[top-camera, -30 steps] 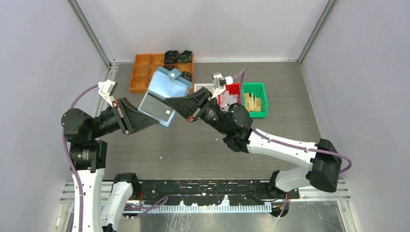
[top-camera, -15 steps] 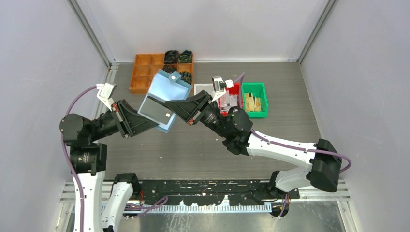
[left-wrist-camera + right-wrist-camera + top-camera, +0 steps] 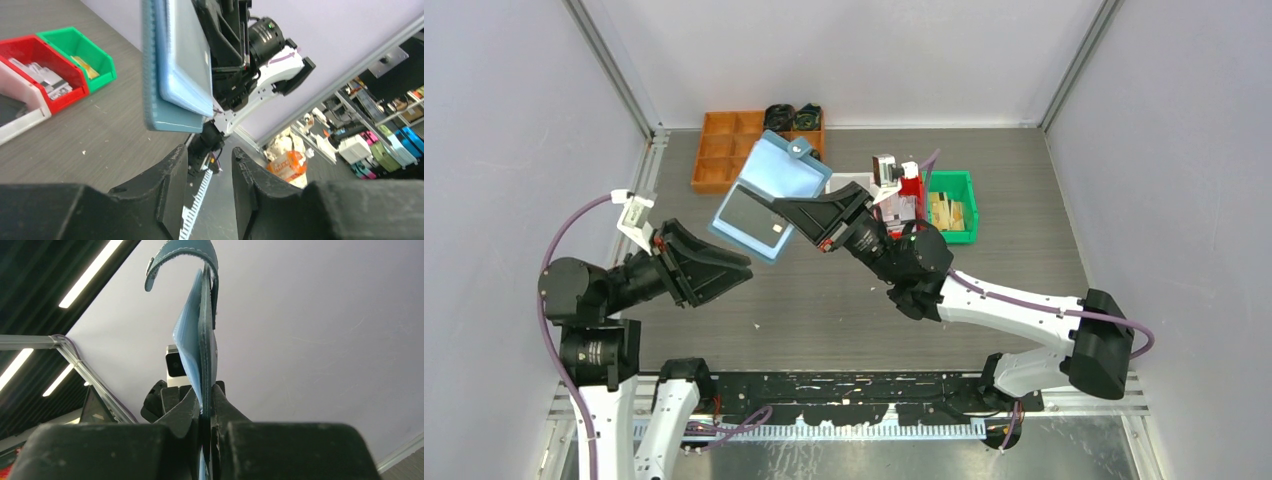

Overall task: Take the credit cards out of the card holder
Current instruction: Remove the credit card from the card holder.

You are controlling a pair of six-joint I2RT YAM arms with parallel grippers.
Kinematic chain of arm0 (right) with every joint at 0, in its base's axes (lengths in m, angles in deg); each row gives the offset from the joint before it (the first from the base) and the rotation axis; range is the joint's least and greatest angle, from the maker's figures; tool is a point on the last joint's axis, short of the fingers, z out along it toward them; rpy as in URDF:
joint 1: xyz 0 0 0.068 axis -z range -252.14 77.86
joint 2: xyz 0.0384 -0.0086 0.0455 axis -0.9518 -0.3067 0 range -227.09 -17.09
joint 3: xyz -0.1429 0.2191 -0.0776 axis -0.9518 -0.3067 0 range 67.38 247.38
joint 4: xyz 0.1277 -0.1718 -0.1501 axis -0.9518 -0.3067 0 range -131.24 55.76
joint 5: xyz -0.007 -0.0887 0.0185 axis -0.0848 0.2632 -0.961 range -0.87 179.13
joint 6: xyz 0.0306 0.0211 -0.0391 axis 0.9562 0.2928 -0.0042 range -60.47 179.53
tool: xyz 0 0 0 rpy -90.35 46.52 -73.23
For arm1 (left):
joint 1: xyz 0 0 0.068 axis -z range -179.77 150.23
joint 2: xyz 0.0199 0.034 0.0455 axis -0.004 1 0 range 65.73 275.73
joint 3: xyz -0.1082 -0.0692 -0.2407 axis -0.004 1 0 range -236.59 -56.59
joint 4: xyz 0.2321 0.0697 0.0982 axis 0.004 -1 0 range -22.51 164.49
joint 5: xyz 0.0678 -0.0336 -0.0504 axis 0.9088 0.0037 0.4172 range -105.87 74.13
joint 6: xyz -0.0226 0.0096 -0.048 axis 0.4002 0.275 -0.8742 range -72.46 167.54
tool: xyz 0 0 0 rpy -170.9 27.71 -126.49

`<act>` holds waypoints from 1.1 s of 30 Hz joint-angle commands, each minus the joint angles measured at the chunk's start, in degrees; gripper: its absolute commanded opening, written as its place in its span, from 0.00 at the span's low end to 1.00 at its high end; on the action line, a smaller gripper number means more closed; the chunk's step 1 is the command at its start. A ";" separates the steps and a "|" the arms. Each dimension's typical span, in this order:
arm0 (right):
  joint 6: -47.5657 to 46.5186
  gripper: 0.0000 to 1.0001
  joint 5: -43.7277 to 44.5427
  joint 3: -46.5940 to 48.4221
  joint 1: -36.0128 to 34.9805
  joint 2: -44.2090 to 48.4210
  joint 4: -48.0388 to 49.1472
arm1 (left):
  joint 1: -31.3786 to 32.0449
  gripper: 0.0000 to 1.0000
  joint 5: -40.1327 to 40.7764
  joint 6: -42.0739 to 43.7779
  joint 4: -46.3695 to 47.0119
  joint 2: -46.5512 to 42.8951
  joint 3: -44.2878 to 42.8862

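The light blue card holder (image 3: 769, 190) hangs open in the air, pinched at its right edge by my right gripper (image 3: 788, 208), which is shut on it. A dark grey credit card (image 3: 746, 212) sits in its lower half. I cannot make out the pale card. The tab loop (image 3: 800, 147) points to the back. In the right wrist view the holder (image 3: 202, 330) stands edge-on between the shut fingers of the gripper (image 3: 206, 395). My left gripper (image 3: 742, 268) is open and empty, below and left of the holder. Its wrist view shows the holder (image 3: 175, 65) above the gripper (image 3: 209, 155).
An orange compartment tray (image 3: 714, 150) stands at the back left, partly behind the holder. A white bin (image 3: 844, 182), a red bin (image 3: 908, 190) and a green bin (image 3: 952, 205) stand at the back middle. The red bin (image 3: 45, 60) and green bin (image 3: 85, 50) show in the left wrist view.
My left gripper has moved toward the front, away from the holder's lower edge. My right gripper has moved the holder a little toward the back.
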 commanded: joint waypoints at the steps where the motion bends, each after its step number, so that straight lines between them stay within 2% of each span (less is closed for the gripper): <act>1: 2.77 0.01 0.70 2.60 0.13 -0.28 6.77 | -0.04 0.40 8.30 -2.36 2.01 0.42 -2.41; 5: 3.34 0.01 0.96 3.40 0.12 -0.83 7.03 | 0.00 0.52 14.18 -5.91 2.55 0.68 -3.15; 6: 3.43 0.01 0.83 3.74 0.18 -0.99 6.95 | -0.03 0.56 15.09 -6.59 2.52 0.74 -3.20; 7: 3.61 0.01 0.94 4.02 0.14 -1.21 6.87 | -0.01 0.67 15.46 -6.81 2.19 0.88 -3.28; 14: 4.13 0.01 3.09 4.79 0.17 -1.90 7.16 | -0.04 0.69 16.89 -4.94 1.49 -1.33 -2.49; 27: 5.45 0.01 3.84 8.82 0.09 -6.67 6.64 | 0.02 0.57 21.38 -13.51 13.44 2.55 -4.20; 30: 5.66 0.01 4.33 8.62 0.06 -7.07 6.84 | 0.02 0.46 22.13 -12.83 12.83 2.84 -4.25; 33: 5.90 0.01 4.47 8.63 0.06 -7.58 7.33 | 0.02 0.26 24.25 -10.71 10.10 2.49 -3.80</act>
